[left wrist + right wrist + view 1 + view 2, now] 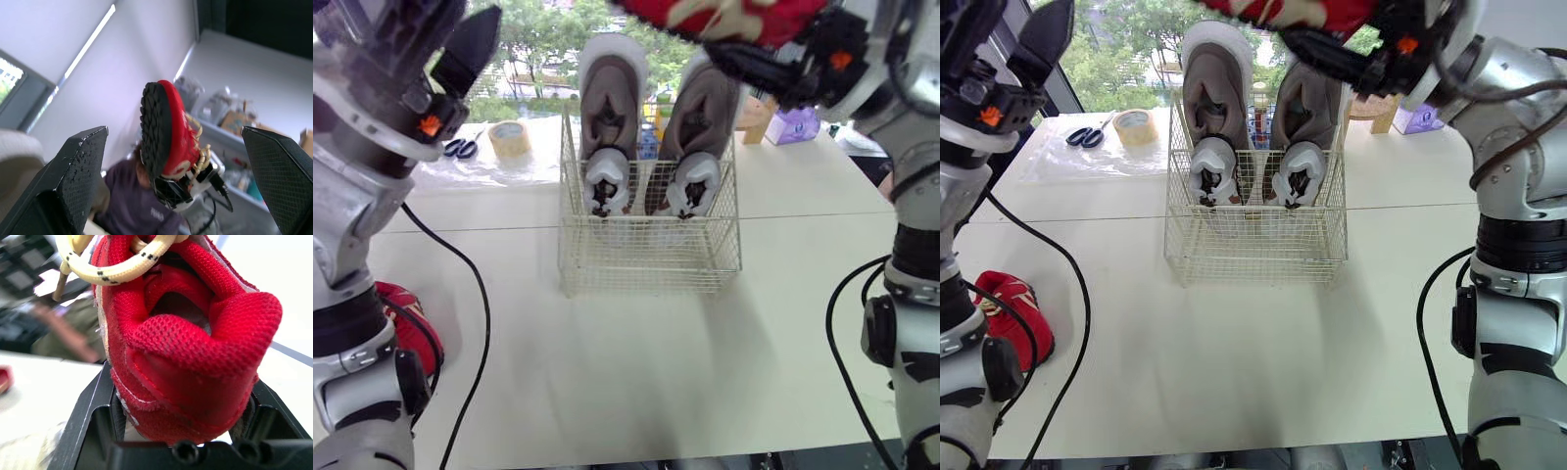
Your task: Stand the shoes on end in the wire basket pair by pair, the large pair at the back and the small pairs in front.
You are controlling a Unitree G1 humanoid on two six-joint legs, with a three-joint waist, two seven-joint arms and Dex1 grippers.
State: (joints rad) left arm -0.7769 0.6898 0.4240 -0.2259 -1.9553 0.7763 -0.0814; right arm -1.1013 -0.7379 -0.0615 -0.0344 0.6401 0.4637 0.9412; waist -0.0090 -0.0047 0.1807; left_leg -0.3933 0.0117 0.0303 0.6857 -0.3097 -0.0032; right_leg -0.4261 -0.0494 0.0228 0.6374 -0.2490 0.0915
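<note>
Red shoe [186,347] sits clamped in my right gripper [182,384], aloft near the wire basket [1253,245], while my left gripper [174,131] gapes wide.

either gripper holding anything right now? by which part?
Right gripper holds a red shoe by its heel end, one finger on each side of it. Left gripper is open and empty.

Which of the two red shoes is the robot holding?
The raised red shoe, clamped in the right gripper; the other red shoe lies on the table at the robot's left.
</note>
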